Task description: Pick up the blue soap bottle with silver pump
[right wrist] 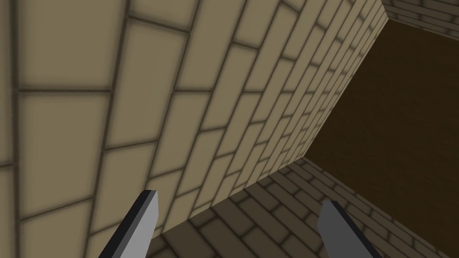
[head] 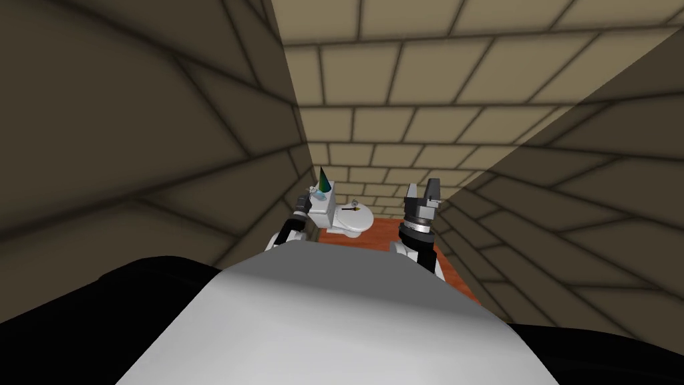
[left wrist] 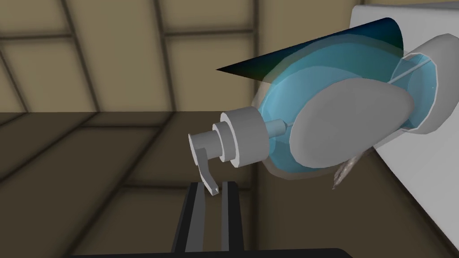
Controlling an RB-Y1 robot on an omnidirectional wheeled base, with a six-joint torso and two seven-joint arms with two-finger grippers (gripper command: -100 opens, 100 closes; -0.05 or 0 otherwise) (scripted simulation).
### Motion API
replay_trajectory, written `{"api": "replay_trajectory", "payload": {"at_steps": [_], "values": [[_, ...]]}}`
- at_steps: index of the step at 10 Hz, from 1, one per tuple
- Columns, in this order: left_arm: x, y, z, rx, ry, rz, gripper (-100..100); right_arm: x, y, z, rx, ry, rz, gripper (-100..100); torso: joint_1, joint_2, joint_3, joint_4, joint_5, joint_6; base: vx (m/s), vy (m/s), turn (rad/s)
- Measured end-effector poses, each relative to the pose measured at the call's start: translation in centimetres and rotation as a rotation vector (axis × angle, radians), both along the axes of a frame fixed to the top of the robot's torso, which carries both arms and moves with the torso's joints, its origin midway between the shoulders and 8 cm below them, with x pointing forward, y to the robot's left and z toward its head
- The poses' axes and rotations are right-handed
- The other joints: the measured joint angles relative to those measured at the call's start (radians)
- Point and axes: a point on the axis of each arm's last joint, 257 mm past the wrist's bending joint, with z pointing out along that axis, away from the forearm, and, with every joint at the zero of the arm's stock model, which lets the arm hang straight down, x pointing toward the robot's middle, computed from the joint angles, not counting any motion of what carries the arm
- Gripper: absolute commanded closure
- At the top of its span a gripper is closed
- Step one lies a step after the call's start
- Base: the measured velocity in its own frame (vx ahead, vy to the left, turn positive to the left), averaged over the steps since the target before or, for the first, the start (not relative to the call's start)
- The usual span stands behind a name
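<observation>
The left gripper [left wrist: 214,185] has its fingers nearly closed, pinching the spout tip of the grey pump [left wrist: 242,136]. The soap bottle [left wrist: 279,105] (translucent blue, pale oval label) stands on the white toilet tank [left wrist: 419,179]. The right gripper [right wrist: 237,210] is spread wide.

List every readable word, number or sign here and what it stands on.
None can be read.
The bottle carries a grey label, which is blank.
The toilet lid bears a yellow and black mark, too small to read.
</observation>
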Motion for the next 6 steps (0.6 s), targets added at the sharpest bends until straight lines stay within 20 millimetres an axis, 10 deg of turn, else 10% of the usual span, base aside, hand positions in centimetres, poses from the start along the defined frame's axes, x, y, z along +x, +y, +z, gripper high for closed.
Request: {"api": "replay_trajectory", "payload": {"at_steps": [5,6], "values": [[-4.0,3.4,1.7,0.085,0.025,0.083,100,0.0,0.0,0.0,0.0,0.0,0.0,0,-0.001,0.0,0.0,0.0,-0.001,0.0,0.015,0.011,-0.109],[-4.1,3.4,1.7,0.086,0.024,0.084,0,0.0,0.0,0.0,0.0,0.0,0.0,0,-0.001,-0.001,0.0,0.0,-0.001,0.001,0.0,0.0,0.0]]}}
